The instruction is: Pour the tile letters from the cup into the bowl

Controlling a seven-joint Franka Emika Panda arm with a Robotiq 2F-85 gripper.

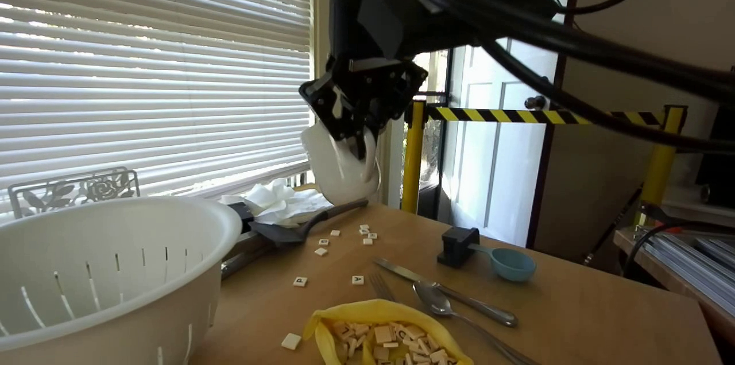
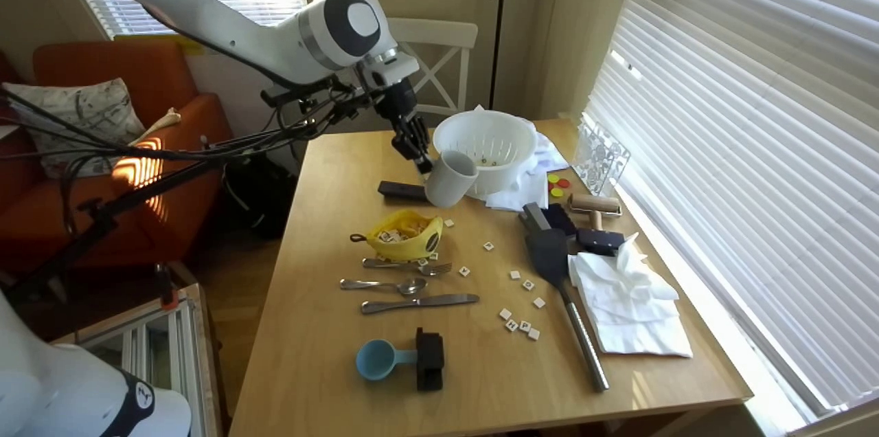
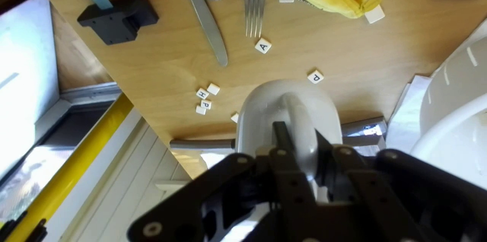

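The pale grey-white cup is in the air above the table, tilted with its mouth leaning toward the bowl in both exterior views. My gripper is shut on the cup's handle; in the wrist view its fingers lie on both sides of the handle. The large white slitted bowl stands beside the cup, also at the right of the wrist view. A few small specks like tiles show at its bottom. Loose tile letters lie scattered on the table. No tiles show in the visible part of the cup's inside.
A yellow banana-shaped pouch full of tiles lies near a fork, spoon and knife. A blue scoop sits in a black block. A spatula and white cloth lie by the window.
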